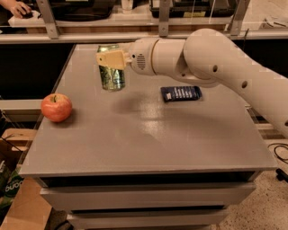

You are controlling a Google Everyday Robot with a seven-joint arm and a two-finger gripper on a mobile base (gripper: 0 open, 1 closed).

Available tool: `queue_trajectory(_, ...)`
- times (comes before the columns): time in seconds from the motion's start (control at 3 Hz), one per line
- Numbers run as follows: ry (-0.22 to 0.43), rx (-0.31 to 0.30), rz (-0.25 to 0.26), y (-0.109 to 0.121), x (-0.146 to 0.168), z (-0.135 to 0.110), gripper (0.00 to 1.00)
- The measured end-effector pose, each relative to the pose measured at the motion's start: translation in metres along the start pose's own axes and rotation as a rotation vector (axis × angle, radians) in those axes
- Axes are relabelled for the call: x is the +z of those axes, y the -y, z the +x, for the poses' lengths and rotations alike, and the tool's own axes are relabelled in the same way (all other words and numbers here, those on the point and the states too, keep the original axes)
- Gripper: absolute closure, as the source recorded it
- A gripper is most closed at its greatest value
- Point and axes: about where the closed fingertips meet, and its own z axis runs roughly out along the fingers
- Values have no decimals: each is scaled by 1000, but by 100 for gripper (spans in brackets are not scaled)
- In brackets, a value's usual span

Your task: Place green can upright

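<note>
The green can is held upright over the back of the grey table, left of centre, silver top up. My gripper reaches in from the right and is shut on the can's upper half. One tan finger lies across the can's front and the other is hidden behind it. The can's base hangs well above the table.
A red apple sits near the table's left edge. A flat dark-blue packet lies right of the can, under my arm. Shelving rails and a person's hand are behind the table. Cardboard boxes stand at the lower left.
</note>
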Motion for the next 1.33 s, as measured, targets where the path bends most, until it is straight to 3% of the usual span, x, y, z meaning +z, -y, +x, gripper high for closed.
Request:
queue_trajectory(0.67, 27, -91, -78, -12, 2, 2, 100)
queue_trajectory(1.33, 59, -119, -130, -27, 3, 5, 100)
